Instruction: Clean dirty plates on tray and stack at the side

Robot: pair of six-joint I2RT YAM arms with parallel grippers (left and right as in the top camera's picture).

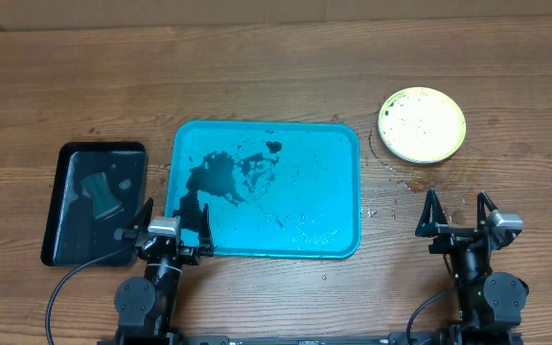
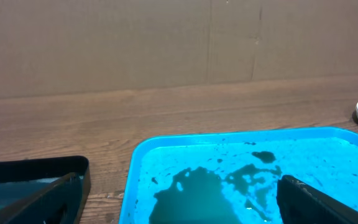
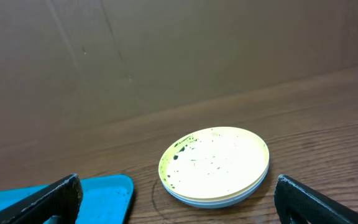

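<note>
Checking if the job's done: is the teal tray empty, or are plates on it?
Empty of plates. The tray holds only dark smears; the plates sit stacked on the table beside it.

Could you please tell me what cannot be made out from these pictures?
- Lower plates in the stack: the right wrist view shows only their rims; the yellow-green plate covers their faces.
- Greyish object in the black tray: in the overhead view it is too small and glare-washed to identify.
- Teal tray, near side: in the left wrist view it is cut off by the bottom edge.
</note>
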